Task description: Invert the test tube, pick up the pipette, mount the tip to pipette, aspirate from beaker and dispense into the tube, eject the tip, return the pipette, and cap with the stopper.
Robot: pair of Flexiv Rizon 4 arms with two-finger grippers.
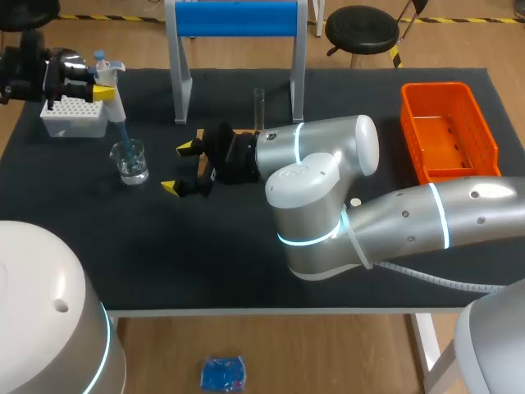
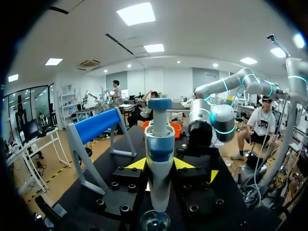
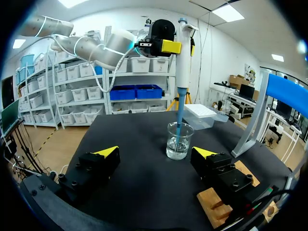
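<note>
- The black table (image 1: 246, 271) fills the head view, and my right arm (image 1: 328, 189) sprawls in from the right, well past the middle.
- The blue-barred stand (image 1: 236, 18) is at the far edge, with the orange basket (image 1: 447, 131) well off to its right. Only the head view shows how far apart they sit.
- The white tip box (image 1: 74, 116) is at the far left, near the beaker (image 3: 179, 142).
- The right pincer (image 3: 156, 153) is spread wide and holds nothing, with the beaker just ahead of its fingers. Its own wrist view also shows a wooden block (image 3: 216, 204) under one finger, which the head view mostly hides.
- The left pincer (image 2: 160, 164) is pinching the pipette (image 2: 160, 144). Up close in the left wrist view, both yellow tips press on the body from either side.
- The pipette stands upright, and its blue tip (image 3: 180, 126) goes down inside the beaker, which holds a little clear liquid — the right wrist view shows this best.
- The test tube (image 1: 259, 107) stands upright just beside one leg of the stand — only the head view shows it.
</note>
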